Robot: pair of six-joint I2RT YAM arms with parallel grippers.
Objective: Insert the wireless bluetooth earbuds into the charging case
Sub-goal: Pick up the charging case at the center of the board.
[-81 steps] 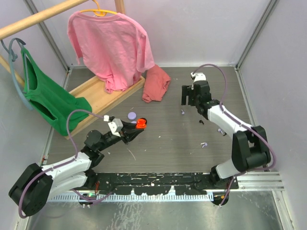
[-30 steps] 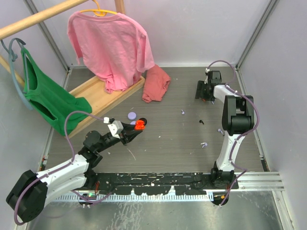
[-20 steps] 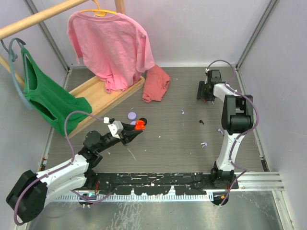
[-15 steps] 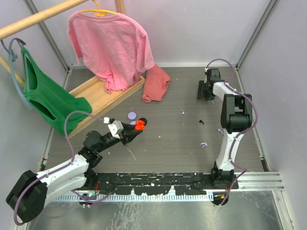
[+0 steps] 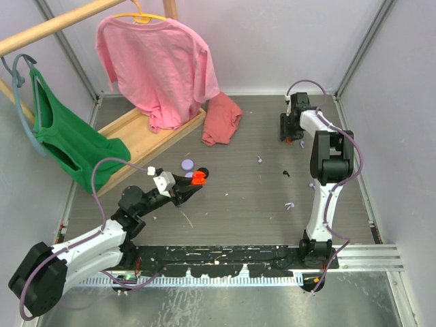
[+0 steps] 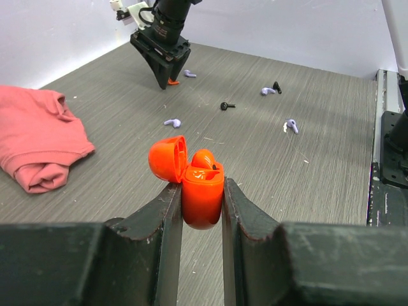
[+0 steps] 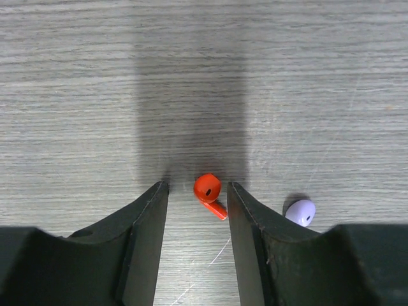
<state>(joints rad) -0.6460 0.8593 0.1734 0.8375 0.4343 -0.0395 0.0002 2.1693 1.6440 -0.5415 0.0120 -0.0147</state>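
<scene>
Grey wood-look counter (image 5: 231, 197) lies under both my arms, with pale walls all round. My left gripper (image 6: 201, 191) is squeezed tight on the charging case (image 6: 203, 207). The case is small, shiny and orange-red, shaped like an egg. It stands upright between my two fingers, up off the counter. Its lid (image 6: 167, 158) is flipped open and leans to one side. A round orange-red bump shows inside the case. I cannot tell if that is an earbud.

My right gripper (image 7: 196, 186) is far off at the back of the counter, pointing straight down. Its fingers are a little way apart, with the tips down at the counter. An orange-red earbud (image 7: 208, 189) lies between them. It is tiny, with a round head, a dark hole and a short stem. It is nearer one finger than the other, and I am not pinching it. A lavender earbud (image 7: 299, 211) lies just outside that finger.

More lavender earbuds (image 6: 173, 122) and two black earbuds (image 6: 226, 105) lie scattered on the counter between my arms.
</scene>
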